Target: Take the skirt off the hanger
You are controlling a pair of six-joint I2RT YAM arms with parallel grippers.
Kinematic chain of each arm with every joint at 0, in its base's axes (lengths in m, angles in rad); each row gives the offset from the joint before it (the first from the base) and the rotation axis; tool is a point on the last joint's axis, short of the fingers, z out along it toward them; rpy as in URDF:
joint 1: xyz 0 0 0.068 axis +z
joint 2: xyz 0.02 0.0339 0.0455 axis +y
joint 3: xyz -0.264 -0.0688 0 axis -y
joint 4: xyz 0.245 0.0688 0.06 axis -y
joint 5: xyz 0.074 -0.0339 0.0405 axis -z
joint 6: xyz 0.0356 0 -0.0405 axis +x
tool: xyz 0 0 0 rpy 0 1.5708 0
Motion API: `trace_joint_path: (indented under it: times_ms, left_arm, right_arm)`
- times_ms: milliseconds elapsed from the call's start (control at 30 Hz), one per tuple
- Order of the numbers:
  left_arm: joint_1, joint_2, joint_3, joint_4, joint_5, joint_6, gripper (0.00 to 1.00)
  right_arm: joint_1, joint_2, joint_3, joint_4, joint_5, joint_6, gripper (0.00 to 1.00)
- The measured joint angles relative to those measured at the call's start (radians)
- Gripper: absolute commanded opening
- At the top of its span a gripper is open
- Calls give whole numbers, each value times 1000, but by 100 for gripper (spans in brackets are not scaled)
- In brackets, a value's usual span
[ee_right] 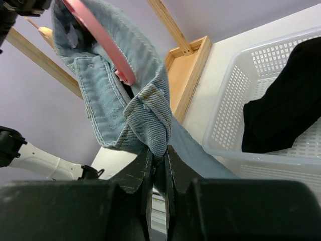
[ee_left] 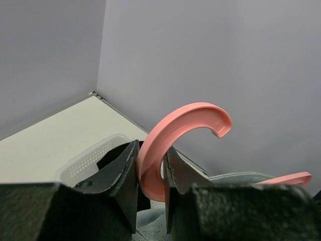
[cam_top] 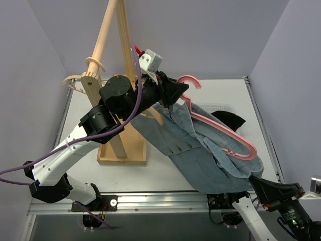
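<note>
Left gripper (ee_left: 150, 173): your jaws stood partly apart, clamped on the base of the pink hanger (cam_top: 220, 133) hook, one finger pressed to each side
Right gripper (ee_right: 158, 168): your jaws were pinched together on a bunched fold of the denim skirt (cam_top: 200, 155), at its low corner
Skirt position: it hung draped over the hanger's sloping arm, raised above the table (cam_top: 225, 90), stretched between your two grippers
Hanger attitude: tilted, hook end high beside the wooden stand (cam_top: 108, 35), far shoulder low toward the table's near right corner, and the hook's open tip pointed down at the table
Markings: one snap (ee_right: 90, 65) and pale seam stitching showed on the waistband
Basket (ee_right: 235, 100): white, perforated, on the table behind the skirt, holding a black garment (ee_right: 286, 100)
Edges: the table's right edge ran just beside your right gripper, and the stand's base sat just left of the skirt
Room: bare table lay between the basket and the back wall
</note>
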Motion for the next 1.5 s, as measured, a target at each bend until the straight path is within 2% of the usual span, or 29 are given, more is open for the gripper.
trace_joint_path:
  times_ms: [467, 767, 933, 1033, 1233, 1367, 1500]
  left_arm:
    - [22, 22, -70, 236, 159, -244, 2]
    - [80, 35, -120, 448, 332, -477, 2]
    - [84, 2, -179, 521, 446, -561, 2]
    - [84, -48, -236, 488, 526, -550, 2]
    - [84, -173, -335, 334, 699, -413, 2]
    - [84, -250, -430, 273, 800, -341, 2]
    - [84, -272, -527, 231, 857, -285, 2]
  right_arm:
    - [-5, 195, -247, 238, -87, -26, 0]
    - [-5, 274, -254, 293, -71, -53, 0]
    - [-4, 410, -212, 333, -31, -92, 0]
    - [-3, 500, -130, 355, 31, -132, 0]
    - [-3, 650, 91, 392, 223, -244, 0]
    - [-3, 688, 167, 452, 324, -321, 0]
    - [-3, 690, 206, 504, 360, -389, 0]
